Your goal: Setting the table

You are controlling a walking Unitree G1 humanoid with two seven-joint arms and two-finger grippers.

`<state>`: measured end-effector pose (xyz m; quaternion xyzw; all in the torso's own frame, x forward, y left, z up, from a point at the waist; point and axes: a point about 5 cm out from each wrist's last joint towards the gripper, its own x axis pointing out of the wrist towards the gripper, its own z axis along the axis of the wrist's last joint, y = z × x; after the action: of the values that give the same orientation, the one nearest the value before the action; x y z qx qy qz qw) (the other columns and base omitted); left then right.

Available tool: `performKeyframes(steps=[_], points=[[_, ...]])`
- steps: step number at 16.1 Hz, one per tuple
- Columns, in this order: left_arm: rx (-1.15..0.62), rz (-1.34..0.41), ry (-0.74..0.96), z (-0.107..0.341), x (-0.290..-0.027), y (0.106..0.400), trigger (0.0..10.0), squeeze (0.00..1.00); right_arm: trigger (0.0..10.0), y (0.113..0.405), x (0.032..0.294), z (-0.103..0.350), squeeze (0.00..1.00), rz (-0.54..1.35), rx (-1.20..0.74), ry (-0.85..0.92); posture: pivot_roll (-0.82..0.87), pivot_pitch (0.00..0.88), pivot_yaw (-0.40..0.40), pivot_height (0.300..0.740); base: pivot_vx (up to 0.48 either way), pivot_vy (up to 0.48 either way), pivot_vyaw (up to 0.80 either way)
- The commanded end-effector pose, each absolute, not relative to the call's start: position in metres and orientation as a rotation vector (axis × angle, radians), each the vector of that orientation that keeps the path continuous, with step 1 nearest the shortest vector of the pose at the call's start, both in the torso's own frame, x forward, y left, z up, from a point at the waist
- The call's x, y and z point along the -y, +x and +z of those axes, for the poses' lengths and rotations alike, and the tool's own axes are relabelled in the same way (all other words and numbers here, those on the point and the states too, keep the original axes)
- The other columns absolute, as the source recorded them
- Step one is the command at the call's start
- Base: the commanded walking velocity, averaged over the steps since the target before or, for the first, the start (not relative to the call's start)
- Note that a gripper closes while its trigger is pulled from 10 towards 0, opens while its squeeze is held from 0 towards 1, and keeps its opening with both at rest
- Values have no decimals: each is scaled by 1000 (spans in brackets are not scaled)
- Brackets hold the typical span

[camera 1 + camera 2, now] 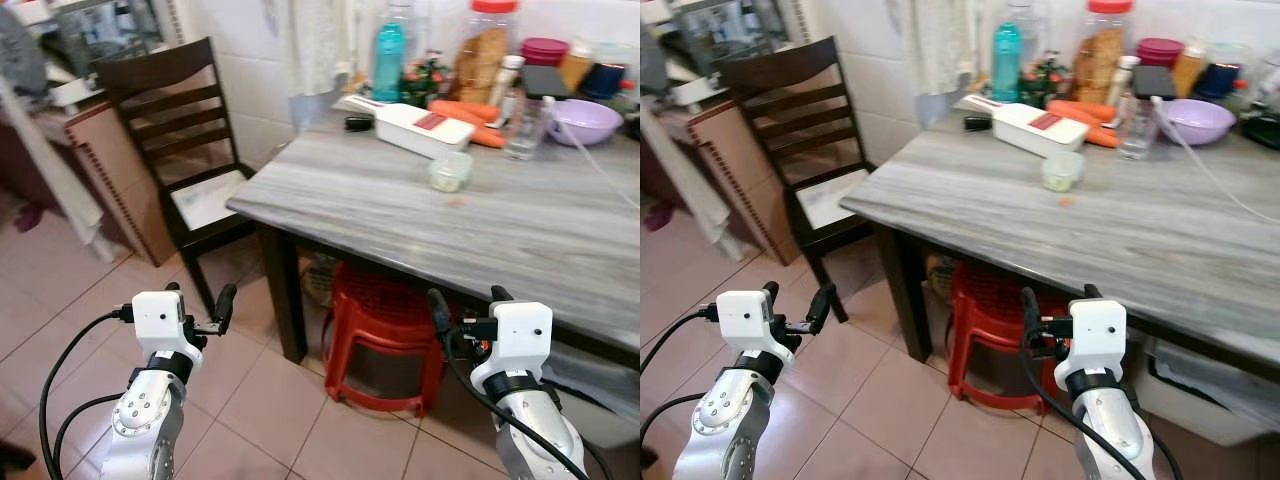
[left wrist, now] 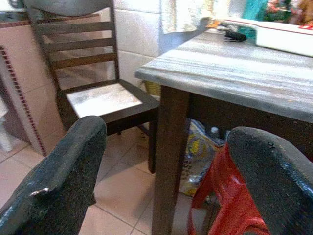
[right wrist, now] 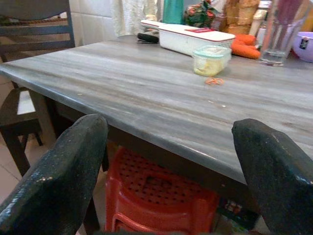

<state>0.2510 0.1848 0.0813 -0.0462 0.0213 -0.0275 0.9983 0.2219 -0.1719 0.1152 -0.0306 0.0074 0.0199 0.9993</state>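
The table (image 1: 400, 205), a grey streaked slab on dark legs, fills the right and centre of the eye views, and I stand in front of its near edge. Toward its far side sits a small lidded tub (image 1: 451, 171), with a white box with a red label (image 1: 422, 128) behind it, carrots (image 1: 470, 112) beside that, a drinking glass (image 1: 524, 128) and a purple bowl (image 1: 584, 121) at the upper right, and a teal bottle (image 1: 387, 62) and tall jar (image 1: 484, 50) along the wall. My left gripper (image 1: 200, 308) hangs at the lower left above the floor tiles, fingers spread and holding nothing. My right gripper (image 1: 468, 305) is at the lower right, just in front of the table edge and a little higher than the table top, fingers likewise apart and empty. A red stool (image 1: 380, 335) stands under the table, and a dark wooden chair (image 1: 180, 140) is at the upper left, beside the table's corner.
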Motion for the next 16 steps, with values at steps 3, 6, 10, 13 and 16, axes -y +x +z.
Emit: performKeyframes(steps=[3,6,10,13,16], points=[[-51,-54,-68,83,-188,254,10000,0,10000,223,171,113,0,23,-28,-46,-71,0,88,740,-81,0,0],[-51,-58,-63,84,-188,256,10000,0,10000,223,175,111,0,-11,-34,-85,-74,0,95,740,-242,0,0],[-49,-58,-60,85,-187,257,10000,0,10000,225,175,110,0,-40,-14,-66,-75,0,96,740,-256,0,0],[-51,-57,-60,85,-187,258,10000,0,10000,225,175,108,0,-44,-31,-24,-73,0,95,740,-256,0,0],[-53,-54,-59,84,-188,257,10000,0,10000,226,176,106,0,-49,-37,-25,-71,0,96,740,-261,0,0]])
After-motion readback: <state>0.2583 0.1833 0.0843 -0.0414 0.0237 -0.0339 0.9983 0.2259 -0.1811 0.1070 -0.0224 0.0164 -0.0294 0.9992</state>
